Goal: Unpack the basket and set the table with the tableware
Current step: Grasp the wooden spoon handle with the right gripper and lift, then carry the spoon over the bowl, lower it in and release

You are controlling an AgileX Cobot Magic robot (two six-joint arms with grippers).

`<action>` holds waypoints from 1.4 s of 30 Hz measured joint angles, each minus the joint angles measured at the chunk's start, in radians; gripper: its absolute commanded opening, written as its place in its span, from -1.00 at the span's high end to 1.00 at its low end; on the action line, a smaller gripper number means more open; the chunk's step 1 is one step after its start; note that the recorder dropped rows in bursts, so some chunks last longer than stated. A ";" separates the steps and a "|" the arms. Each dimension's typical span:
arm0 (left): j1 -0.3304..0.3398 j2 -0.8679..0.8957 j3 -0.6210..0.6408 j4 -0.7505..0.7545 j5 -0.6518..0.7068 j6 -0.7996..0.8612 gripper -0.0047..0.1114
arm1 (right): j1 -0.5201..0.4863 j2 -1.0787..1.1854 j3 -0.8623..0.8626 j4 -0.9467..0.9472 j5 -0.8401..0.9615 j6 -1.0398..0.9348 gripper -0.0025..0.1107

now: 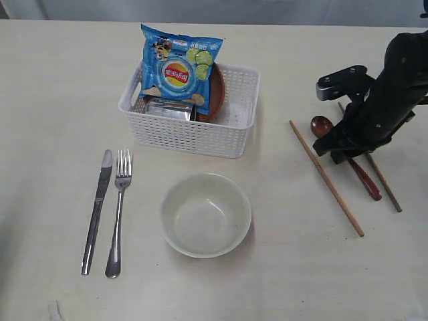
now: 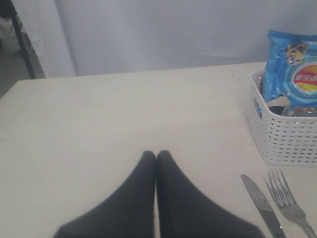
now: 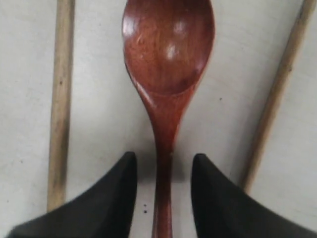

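The white basket stands at the back of the table and holds a brown plate and a steel cup. On the table lie a knife, a fork and an off-white bowl. At the right, a wooden spoon lies between two chopsticks. My right gripper is open and straddles the spoon's handle, with a gap on each side. My left gripper is shut and empty over bare table.
A blue chip bag stands upright in the basket in front of the plate. In the left wrist view the basket, knife and fork show off to one side of the left gripper.
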 measured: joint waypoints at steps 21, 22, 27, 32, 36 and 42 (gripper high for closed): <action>0.000 0.000 0.000 0.000 0.000 0.000 0.92 | 0.051 -0.227 0.000 0.006 0.081 -0.026 0.96; 0.000 0.000 0.000 0.000 0.000 0.000 0.92 | 0.076 -0.259 0.000 0.006 0.098 -0.050 0.96; 0.000 0.000 0.000 0.000 0.000 0.000 0.92 | 0.235 -0.394 0.000 0.023 0.225 -0.220 0.96; 0.000 0.000 0.000 0.000 0.000 0.000 0.92 | 0.419 -0.465 0.000 0.053 0.430 -0.334 0.96; 0.000 0.000 0.000 0.000 0.000 0.000 0.92 | 0.537 -0.450 0.000 0.057 0.531 -0.335 0.96; 0.000 0.000 0.000 0.000 0.000 0.000 0.92 | 0.666 -0.362 0.000 0.042 0.437 -0.305 0.96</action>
